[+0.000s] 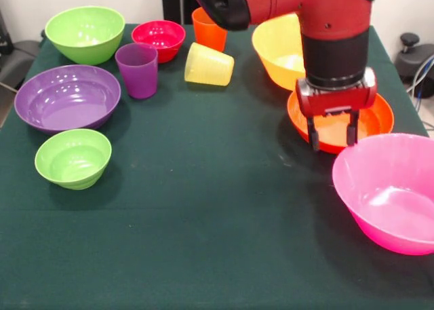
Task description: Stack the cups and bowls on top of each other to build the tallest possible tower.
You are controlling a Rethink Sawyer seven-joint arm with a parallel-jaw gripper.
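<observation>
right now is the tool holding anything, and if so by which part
Nothing is held. The tool hangs open over the orange-red bowl, its two fingers spread with only the bowl's inside showing between them.

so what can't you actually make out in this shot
Front view:
- orange-red bowl: middle hidden by the hand.
- yellow-orange bowl: right side hidden by the arm.
- orange cup: top hidden by the arm.
- pink bowl: cut by the right edge.
</observation>
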